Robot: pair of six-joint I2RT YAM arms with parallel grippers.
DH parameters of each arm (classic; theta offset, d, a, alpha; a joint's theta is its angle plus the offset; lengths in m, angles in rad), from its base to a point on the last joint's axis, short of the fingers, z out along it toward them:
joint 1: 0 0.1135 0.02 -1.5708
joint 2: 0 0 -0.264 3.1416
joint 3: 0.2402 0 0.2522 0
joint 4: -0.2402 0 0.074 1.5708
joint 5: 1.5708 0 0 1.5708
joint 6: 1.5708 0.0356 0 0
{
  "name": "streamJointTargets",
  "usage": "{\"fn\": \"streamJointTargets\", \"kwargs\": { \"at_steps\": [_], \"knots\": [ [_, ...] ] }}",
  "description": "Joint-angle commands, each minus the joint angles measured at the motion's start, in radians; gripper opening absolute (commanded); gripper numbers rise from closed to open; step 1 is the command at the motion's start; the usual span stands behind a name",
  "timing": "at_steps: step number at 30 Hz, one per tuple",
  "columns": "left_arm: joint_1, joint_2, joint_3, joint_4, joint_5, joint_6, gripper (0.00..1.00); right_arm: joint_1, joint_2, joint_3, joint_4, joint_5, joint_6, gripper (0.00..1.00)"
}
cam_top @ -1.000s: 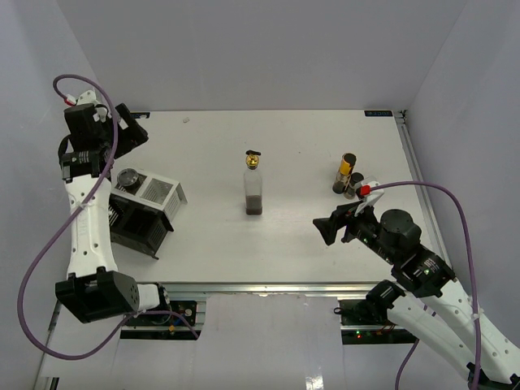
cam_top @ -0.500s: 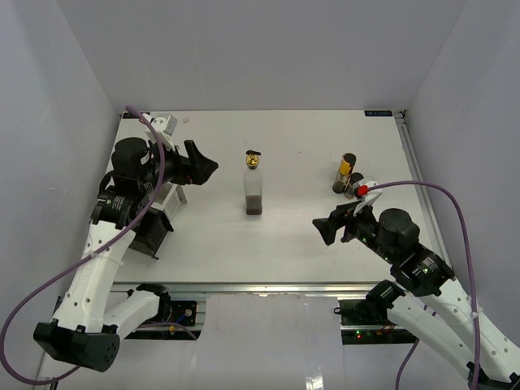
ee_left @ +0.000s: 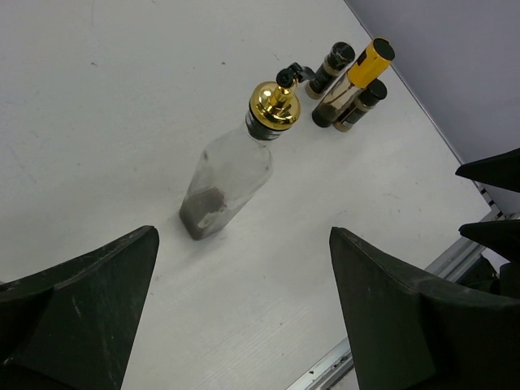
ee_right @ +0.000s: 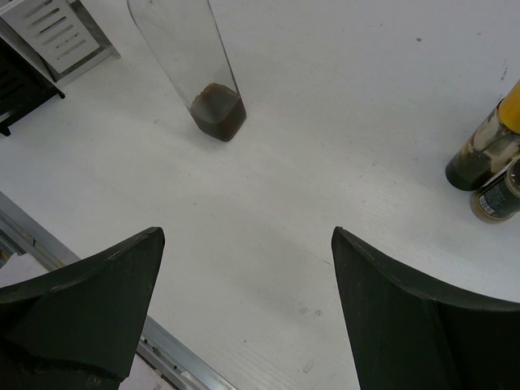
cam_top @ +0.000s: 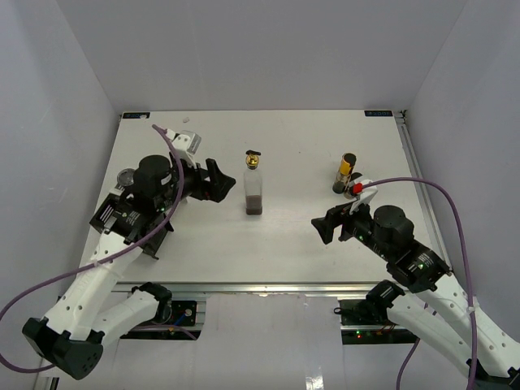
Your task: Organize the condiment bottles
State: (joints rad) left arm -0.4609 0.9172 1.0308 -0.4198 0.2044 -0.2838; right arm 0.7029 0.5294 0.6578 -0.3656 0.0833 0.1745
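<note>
The tall clear square bottle (cam_top: 254, 188) with a gold cap stands upright mid-table, with dark residue at its bottom. It also shows in the left wrist view (ee_left: 230, 175) and the right wrist view (ee_right: 199, 65). The slim dark yellow-labelled bottle (cam_top: 345, 172) stands at the right back, and also appears in the wrist views (ee_left: 356, 79) (ee_right: 486, 150). A grey round lid (cam_top: 126, 176), probably the squat jar, peeks out behind my left arm. My left gripper (cam_top: 218, 180) (ee_left: 244, 240) is open and empty, just left of the tall bottle. My right gripper (cam_top: 323, 228) (ee_right: 248, 236) is open and empty, front right of it.
Two small dark bottles (ee_left: 329, 69) (ee_left: 360, 106) stand against the yellow-labelled one. The black-and-white rack (cam_top: 110, 213) sits at the left, mostly under my left arm; its white slatted part shows in the right wrist view (ee_right: 49, 32). The table's metal front edge (cam_top: 268, 288) is near.
</note>
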Motion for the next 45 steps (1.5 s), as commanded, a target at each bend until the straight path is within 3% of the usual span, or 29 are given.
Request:
{"fn": "streamJointTargets", "kwargs": {
  "at_steps": [1, 10, 21, 32, 45],
  "knots": [
    [-0.115, 0.048, -0.011, 0.058, -0.165, 0.014, 0.97, 0.007, 0.004, 0.017, 0.013, 0.025, -0.015, 0.90],
    [-0.296, 0.224, 0.044, 0.121, -0.430, 0.017, 0.92, 0.007, -0.006, 0.011, 0.009, 0.029, -0.012, 0.90],
    [-0.343, 0.311, 0.067, 0.223, -0.576, -0.001, 0.87, 0.007, -0.020, 0.009, 0.011, 0.031, -0.012, 0.90],
    [-0.347, 0.432, 0.156, 0.223, -0.555, 0.032, 0.85, 0.007, -0.029, 0.008, 0.013, 0.030, -0.012, 0.90],
    [-0.351, 0.484, 0.182, 0.240, -0.655, 0.032, 0.76, 0.007, -0.031, 0.008, 0.014, 0.027, -0.013, 0.90]
  ]
}}
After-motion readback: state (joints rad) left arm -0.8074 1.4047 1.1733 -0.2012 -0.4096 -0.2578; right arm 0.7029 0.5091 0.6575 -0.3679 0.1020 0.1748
